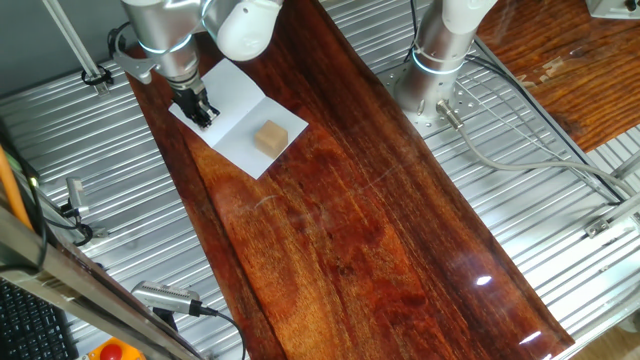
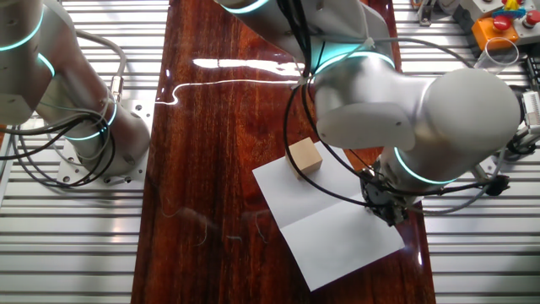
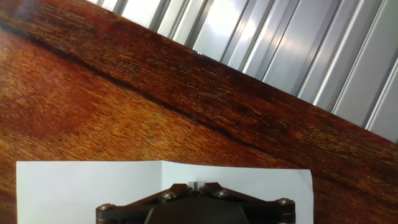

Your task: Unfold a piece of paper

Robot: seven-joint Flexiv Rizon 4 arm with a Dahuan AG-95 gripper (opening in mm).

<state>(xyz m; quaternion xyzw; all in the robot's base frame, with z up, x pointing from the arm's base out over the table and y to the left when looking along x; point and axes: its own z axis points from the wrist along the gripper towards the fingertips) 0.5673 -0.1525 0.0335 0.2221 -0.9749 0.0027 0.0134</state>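
Note:
The piece of paper (image 1: 235, 95) lies flat and spread open on the dark wooden board, with one straight crease across its middle. It also shows in the other fixed view (image 2: 337, 241) and in the hand view (image 3: 74, 186). A small tan wooden block (image 1: 270, 137) sits on one half of the sheet (image 2: 305, 156). My gripper (image 1: 205, 117) stands low over the sheet's edge at the end of the crease (image 2: 391, 213). In the hand view the gripper (image 3: 195, 185) has its jaws drawn together, with only a hairline gap. I cannot see paper pinched between them.
The wooden board (image 1: 380, 220) runs long and narrow over a ribbed metal table (image 1: 540, 230). Its edge lies just beyond the paper (image 3: 261, 124). A second arm's base (image 1: 435, 70) stands beside the board (image 2: 84, 139). Cables and a red button box (image 2: 504, 25) are at the sides.

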